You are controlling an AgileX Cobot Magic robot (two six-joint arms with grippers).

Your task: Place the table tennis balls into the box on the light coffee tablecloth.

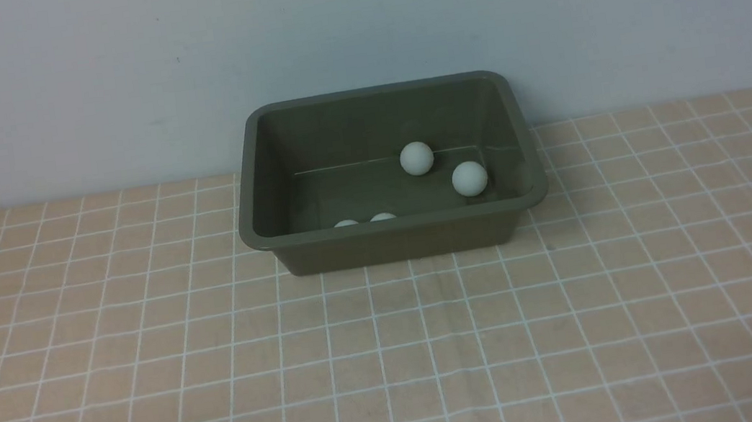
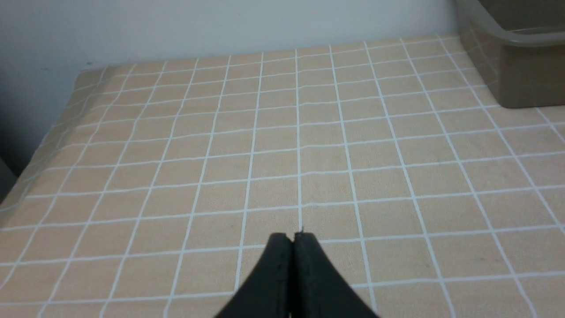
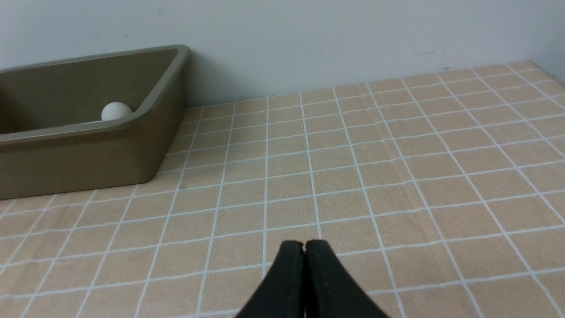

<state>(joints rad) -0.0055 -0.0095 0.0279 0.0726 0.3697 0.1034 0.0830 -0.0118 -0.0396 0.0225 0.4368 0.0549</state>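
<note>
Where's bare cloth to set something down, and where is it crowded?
The tablecloth shows bare in front of the box, to its left out to the cloth's edge, and to its right. The crowded spot is inside the box: four table tennis balls show there, two tucked behind the near wall. Both grippers have jaws shut, empty.
</note>
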